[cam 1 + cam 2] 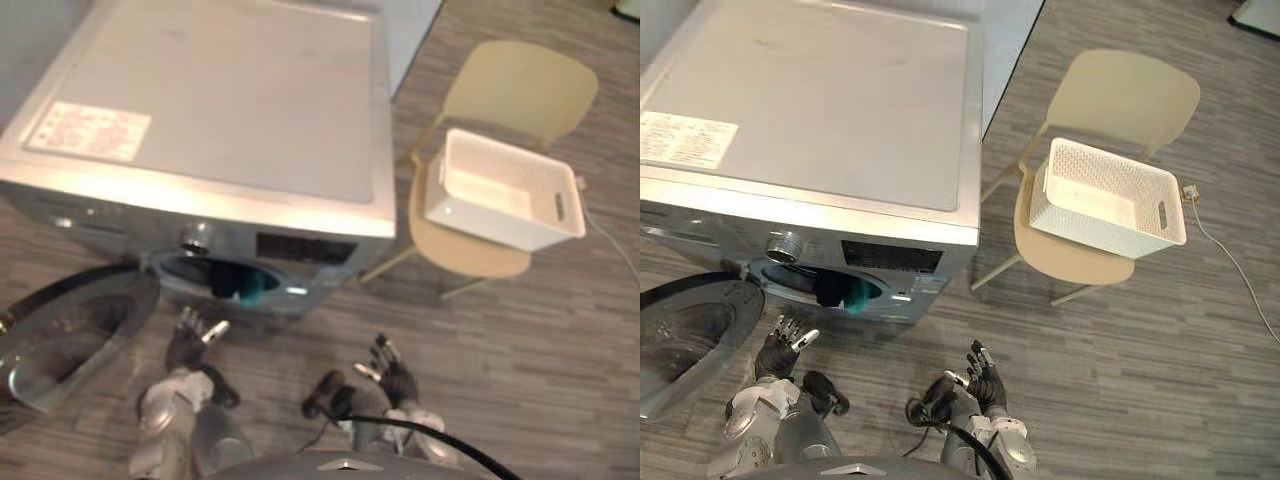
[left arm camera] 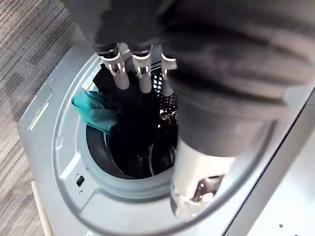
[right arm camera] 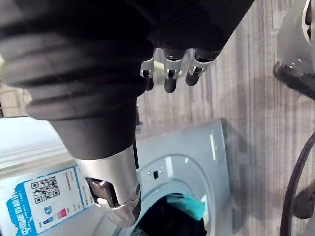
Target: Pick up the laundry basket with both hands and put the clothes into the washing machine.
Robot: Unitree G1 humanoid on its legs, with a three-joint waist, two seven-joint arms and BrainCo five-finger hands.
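My left hand (image 1: 195, 335) and right hand (image 1: 390, 365): fingers slack, holding nothing, low before the one washing machine (image 1: 220, 110). One laundry basket (image 1: 480, 225), looks empty, on one chair (image 1: 520, 85).

Left wrist: one teal cloth (image 2: 96, 112) and one black cloth (image 2: 138, 130) inside the machine.

Right wrist: fingers (image 3: 170, 81) relaxed.

Loading looks done. Next is probably shutting the door (image 1: 70, 340).

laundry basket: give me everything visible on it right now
The laundry basket is a white rectangular tub, plastic by the look, with finely perforated walls, a smooth rim and an oval handle slot cut in the end wall facing away from the washing machine. It looks empty: only its pale floor shows inside. It stands upright, slightly skewed, on the seat of a beige chair, to the robot's right of the machine. Only the chair seat touches it.
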